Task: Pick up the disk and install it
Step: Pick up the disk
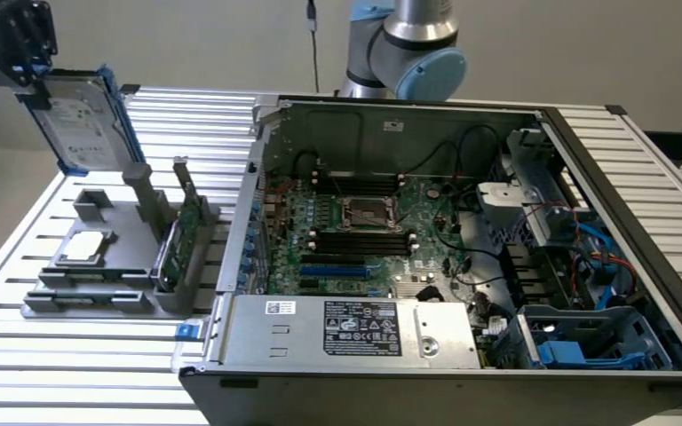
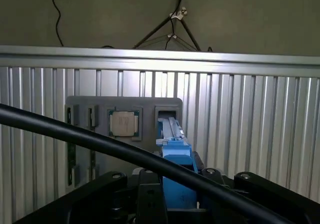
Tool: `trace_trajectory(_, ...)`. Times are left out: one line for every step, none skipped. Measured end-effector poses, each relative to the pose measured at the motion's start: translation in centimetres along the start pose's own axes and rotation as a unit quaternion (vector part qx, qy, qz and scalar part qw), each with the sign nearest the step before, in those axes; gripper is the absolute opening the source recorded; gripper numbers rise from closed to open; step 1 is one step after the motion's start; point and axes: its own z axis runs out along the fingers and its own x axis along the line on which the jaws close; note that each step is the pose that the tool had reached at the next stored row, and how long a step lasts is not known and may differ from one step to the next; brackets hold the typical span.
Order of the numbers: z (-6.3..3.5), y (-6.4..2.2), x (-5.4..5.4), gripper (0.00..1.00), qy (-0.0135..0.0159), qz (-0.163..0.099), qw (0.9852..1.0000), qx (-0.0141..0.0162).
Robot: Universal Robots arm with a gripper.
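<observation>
The disk (image 1: 81, 120), a silver-grey drive with a white label in a blue carrier, hangs upright above the grey fixture (image 1: 110, 297) at the exterior view's left. My gripper (image 1: 35, 84) is shut on its upper end and holds it clear of the fixture. In the wrist view, the disk's blue carrier (image 2: 176, 164) sits between the black fingers (image 2: 112, 184) of my gripper (image 2: 177, 196). Beyond it lies the fixture (image 2: 125, 104) with its vacant slot.
The fixture carries a small square silver chip (image 1: 86, 247) (image 2: 123, 122) and an upright green circuit card (image 1: 175, 240). An open computer case (image 1: 625, 177) fills the exterior view's right, with a blue-fitted bay (image 1: 584, 346) at its near corner. A black cable (image 2: 75, 134) crosses the wrist view.
</observation>
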Motion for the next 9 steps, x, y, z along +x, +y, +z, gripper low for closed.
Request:
trace_trajectory(-0.48, -0.13, 0.0, 0.33, 0.0000, -0.001, 1.0000, -0.0001)
trace_trajectory(-0.93, -0.28, 0.0, 0.33, 0.0000, -0.001, 1.0000, 0.0000)
trace_trajectory(-1.30, -0.44, 0.0, 0.33, 0.0000, -0.002, 1.0000, 0.0000)
trace_trajectory(-1.62, -0.62, 0.0, 0.33, -0.0002, -0.002, 1.0000, 0.0000)
trace_trajectory(-1.93, -0.81, 0.1, 0.33, -0.0006, -0.003, 1.0000, 0.0000)
trace_trajectory(-2.25, -1.02, 0.1, 0.33, -0.0009, -0.003, 1.0000, 0.0000)
trace_trajectory(-2.55, -1.22, 0.2, 0.33, -0.0012, -0.004, 1.0000, 0.0001)
trace_trajectory(-2.85, -1.43, 0.2, 0.33, -0.0014, -0.004, 1.0000, 0.0000)
trace_trajectory(-3.17, -1.68, 0.3, 0.33, -0.0014, -0.005, 1.0000, 0.0000)
